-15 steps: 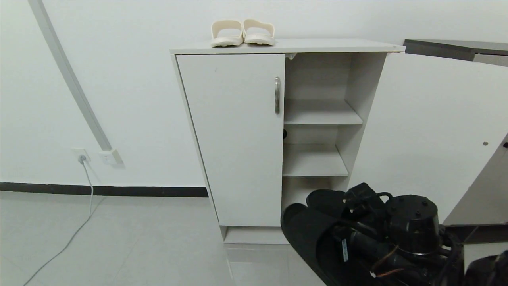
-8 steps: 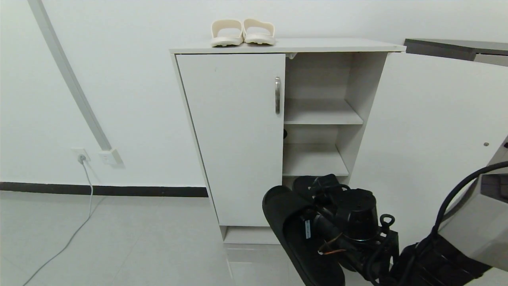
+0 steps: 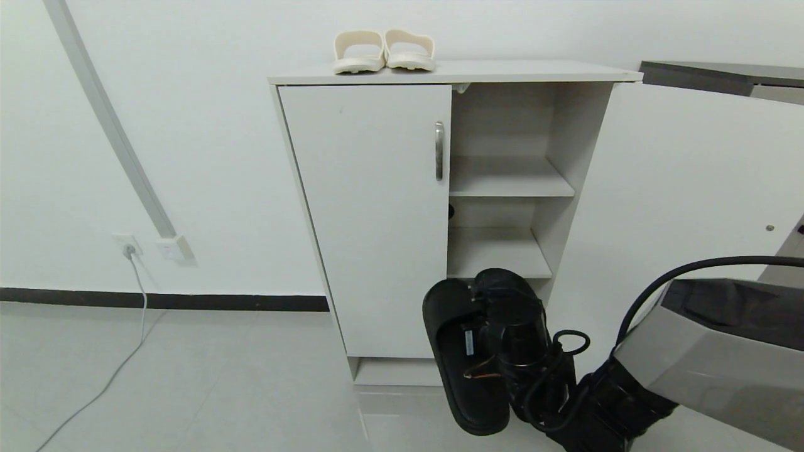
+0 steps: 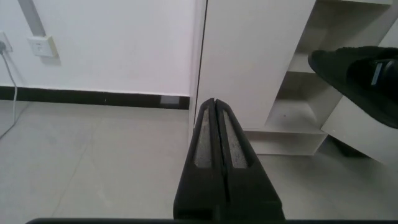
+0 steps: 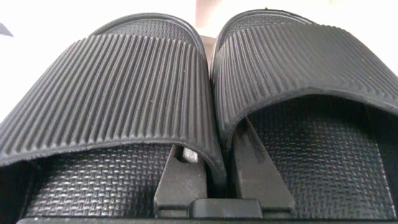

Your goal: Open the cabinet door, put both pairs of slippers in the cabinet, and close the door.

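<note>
The white cabinet (image 3: 364, 220) has its right door (image 3: 684, 213) swung open, baring the shelves (image 3: 502, 182); the left door stays closed. A cream pair of slippers (image 3: 384, 51) rests on the cabinet top. My right gripper (image 3: 487, 342) is shut on a black pair of slippers (image 3: 465, 358), held side by side in front of the cabinet's lowest opening. Up close, the black slippers (image 5: 199, 93) show ribbed straps with the fingers (image 5: 180, 180) clamping their inner edges. My left gripper (image 4: 215, 134) is shut on nothing, low over the floor, before the cabinet (image 4: 255, 56); the black slippers (image 4: 360, 74) show beside it.
A wall socket (image 3: 127, 245) with a cable (image 3: 113, 370) trailing over the floor sits left of the cabinet. A grey conduit (image 3: 107, 119) slants down the wall. A dark-topped unit (image 3: 722, 75) stands behind the open door. Grey floor tiles lie free to the left.
My right arm has carried the black slippers forward, from the lower right toward the cabinet's bottom opening, turning them more upright.
</note>
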Controlling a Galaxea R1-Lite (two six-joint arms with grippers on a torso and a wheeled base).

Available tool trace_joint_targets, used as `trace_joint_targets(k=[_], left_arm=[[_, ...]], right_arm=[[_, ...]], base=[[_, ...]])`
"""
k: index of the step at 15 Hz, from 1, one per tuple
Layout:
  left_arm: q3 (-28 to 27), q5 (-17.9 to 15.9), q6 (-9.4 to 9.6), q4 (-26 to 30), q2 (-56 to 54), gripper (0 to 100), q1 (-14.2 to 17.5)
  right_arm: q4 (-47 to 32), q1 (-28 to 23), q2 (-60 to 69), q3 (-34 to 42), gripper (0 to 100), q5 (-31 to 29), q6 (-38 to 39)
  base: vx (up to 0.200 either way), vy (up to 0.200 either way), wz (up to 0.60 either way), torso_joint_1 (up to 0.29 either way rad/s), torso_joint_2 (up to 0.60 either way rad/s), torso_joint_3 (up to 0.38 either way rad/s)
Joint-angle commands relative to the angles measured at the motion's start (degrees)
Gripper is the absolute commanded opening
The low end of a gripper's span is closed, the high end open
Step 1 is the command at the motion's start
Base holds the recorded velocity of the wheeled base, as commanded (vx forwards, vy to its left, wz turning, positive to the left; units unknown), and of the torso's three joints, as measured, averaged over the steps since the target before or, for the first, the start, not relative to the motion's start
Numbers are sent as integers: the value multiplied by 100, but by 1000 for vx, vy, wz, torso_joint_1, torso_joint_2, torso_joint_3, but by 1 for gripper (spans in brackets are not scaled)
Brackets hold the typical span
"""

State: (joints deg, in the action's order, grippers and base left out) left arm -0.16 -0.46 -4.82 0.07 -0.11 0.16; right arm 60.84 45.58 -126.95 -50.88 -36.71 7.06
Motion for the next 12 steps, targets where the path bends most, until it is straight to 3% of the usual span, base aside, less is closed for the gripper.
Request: trace_joint_targets(k=[1,3,11,12], left_arm=[[-2,2,-2,1,20,0,2],[-2,2,-2,1,20,0,2],[-2,2,-2,1,20,0,2],[-2,11,-2,1,20,0,2]], right_arm=[[-275,3,-286,-431,0,-241,182],[-371,-32,-488,-668,0,-601,305],[-354,-49,-603,-721,0,-627,305],[-354,-58,-638,-721,0,-627,305]], base=[[0,0,0,0,0,0],[0,0,0,0,0,0],[0,-200,0,2,2,4],[0,0,0,0,0,0]])
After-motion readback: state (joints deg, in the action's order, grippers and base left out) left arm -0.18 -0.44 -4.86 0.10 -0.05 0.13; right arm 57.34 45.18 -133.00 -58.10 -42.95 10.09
